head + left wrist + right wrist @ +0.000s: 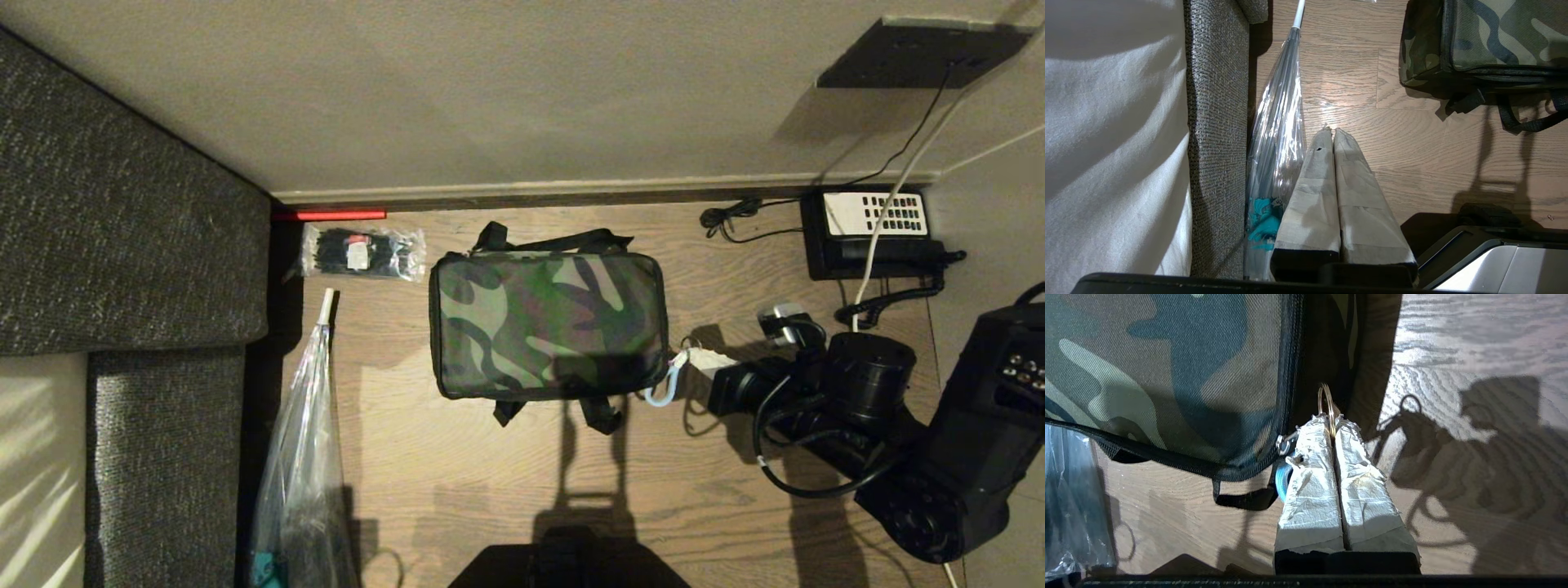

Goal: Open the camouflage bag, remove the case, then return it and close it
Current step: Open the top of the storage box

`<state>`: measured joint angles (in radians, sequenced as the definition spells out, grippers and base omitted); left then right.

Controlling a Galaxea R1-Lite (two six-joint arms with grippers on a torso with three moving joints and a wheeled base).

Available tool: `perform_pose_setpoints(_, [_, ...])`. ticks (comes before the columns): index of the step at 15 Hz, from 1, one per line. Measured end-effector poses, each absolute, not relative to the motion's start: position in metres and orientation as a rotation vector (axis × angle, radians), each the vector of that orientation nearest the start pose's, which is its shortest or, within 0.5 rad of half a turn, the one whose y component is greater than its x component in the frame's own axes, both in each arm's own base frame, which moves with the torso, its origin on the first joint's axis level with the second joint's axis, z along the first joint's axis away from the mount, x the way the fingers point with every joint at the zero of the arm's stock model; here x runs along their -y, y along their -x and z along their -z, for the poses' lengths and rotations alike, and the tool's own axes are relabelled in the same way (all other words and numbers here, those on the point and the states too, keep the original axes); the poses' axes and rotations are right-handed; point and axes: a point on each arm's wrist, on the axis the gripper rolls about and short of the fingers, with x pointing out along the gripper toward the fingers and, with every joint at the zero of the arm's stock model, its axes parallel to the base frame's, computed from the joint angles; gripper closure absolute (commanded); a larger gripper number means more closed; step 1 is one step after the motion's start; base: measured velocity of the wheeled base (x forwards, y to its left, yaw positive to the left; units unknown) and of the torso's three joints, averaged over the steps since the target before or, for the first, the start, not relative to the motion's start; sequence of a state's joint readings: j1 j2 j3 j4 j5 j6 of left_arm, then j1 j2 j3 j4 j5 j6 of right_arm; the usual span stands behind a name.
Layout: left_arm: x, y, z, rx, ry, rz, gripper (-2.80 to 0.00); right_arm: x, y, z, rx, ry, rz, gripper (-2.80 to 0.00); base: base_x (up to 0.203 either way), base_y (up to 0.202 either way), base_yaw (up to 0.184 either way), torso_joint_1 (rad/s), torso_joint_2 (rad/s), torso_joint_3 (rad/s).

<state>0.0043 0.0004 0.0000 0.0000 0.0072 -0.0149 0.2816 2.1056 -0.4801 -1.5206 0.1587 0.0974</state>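
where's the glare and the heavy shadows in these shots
Head view: the robot's shadow falls across the floor and the camouflage bag near edge. Left wrist view: a bright sheen on the floorboards beside the clear umbrella. Right wrist view: glare on the boards, right tool shadow beside it.

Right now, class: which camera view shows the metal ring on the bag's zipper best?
The right wrist view: the metal ring sits pinched in the shut right gripper beside the camouflage bag. The head view shows it tiny; the left wrist view misses it.

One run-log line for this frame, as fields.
stage: opening zipper | camouflage bag: lid shut, on floor | right gripper: shut on zipper pull ring at bag's corner | left gripper: shut, idle over floor | case: unseen
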Motion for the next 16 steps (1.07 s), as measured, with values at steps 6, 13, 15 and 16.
perform_pose_setpoints(6, [0.0, 0.023, -0.075, 0.0, 0.015, -0.011, 0.0, -0.093, -0.325, -0.069, -0.084, -0.071, -0.422, 0.0, 0.0, 0.0, 0.0, 0.0, 0.0, 0.0])
perform_pose_setpoints(13, [0.0, 0.023, -0.075, 0.0, 0.015, -0.011, 0.0, -0.096, -0.35, -0.082, -0.001, -0.078, -0.418, 0.0, 0.0, 0.0, 0.0, 0.0, 0.0, 0.0])
perform_pose_setpoints(15, [0.0, 0.023, -0.075, 0.0, 0.015, -0.011, 0.0, -0.098, -0.354, -0.086, 0.007, -0.084, -0.42, 0.0, 0.0, 0.0, 0.0, 0.0, 0.0, 0.0])
perform_pose_setpoints(16, [0.0, 0.023, -0.075, 0.0, 0.015, -0.011, 0.0, -0.098, -0.357, -0.089, 0.009, -0.091, -0.42, 0.0, 0.0, 0.0, 0.0, 0.0, 0.0, 0.0])
